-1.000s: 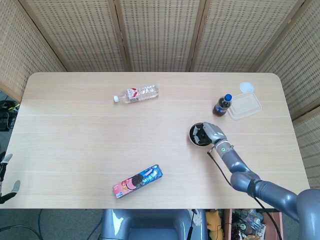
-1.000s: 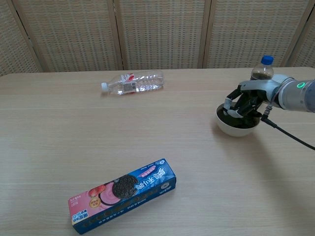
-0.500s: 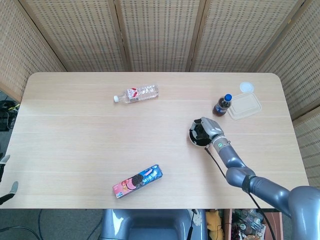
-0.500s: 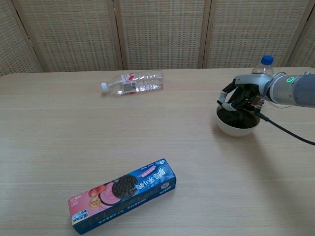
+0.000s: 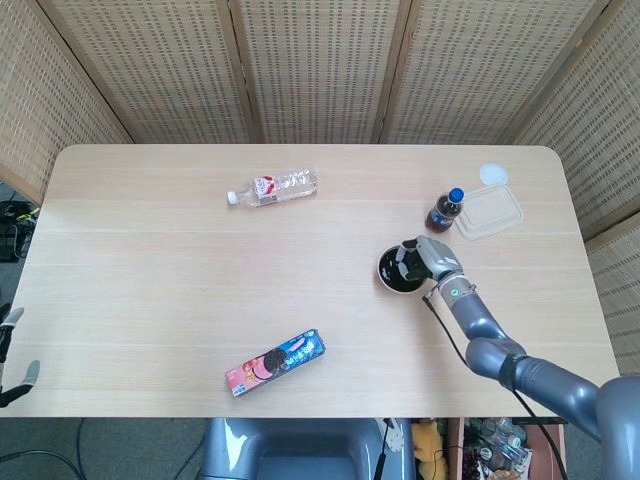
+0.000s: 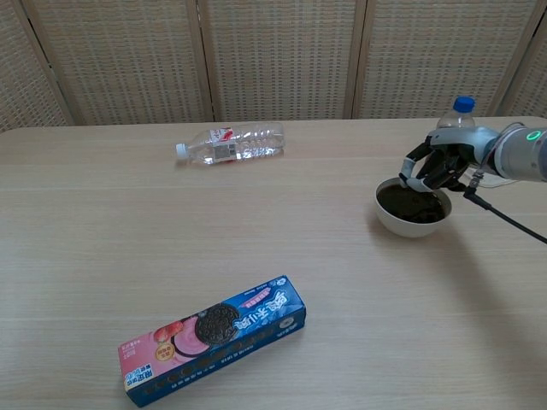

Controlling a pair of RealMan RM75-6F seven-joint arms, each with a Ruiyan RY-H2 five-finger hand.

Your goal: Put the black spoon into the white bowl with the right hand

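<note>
The white bowl (image 5: 384,276) (image 6: 410,225) stands on the right part of the table. Its inside looks dark all over; the black spoon (image 6: 411,203) seems to lie in it, though its outline is hard to make out. My right hand (image 5: 426,256) (image 6: 439,165) hovers over the bowl's far right rim, fingers bent downward and closed, seemingly on the spoon's handle. Low at the left edge of the head view, off the table, my left hand (image 5: 12,352) holds nothing and its fingers are spread.
A cola bottle (image 5: 445,210) (image 6: 455,116) stands just behind the right hand, beside a clear lidded container (image 5: 489,213). A water bottle (image 5: 273,187) (image 6: 231,143) lies at the back. A cookie box (image 5: 275,362) (image 6: 212,338) lies near the front edge.
My right hand rose out of the bowl and moved right, toward the cola bottle. The bowl's dark inside now shows more fully. My left hand barely moved.
</note>
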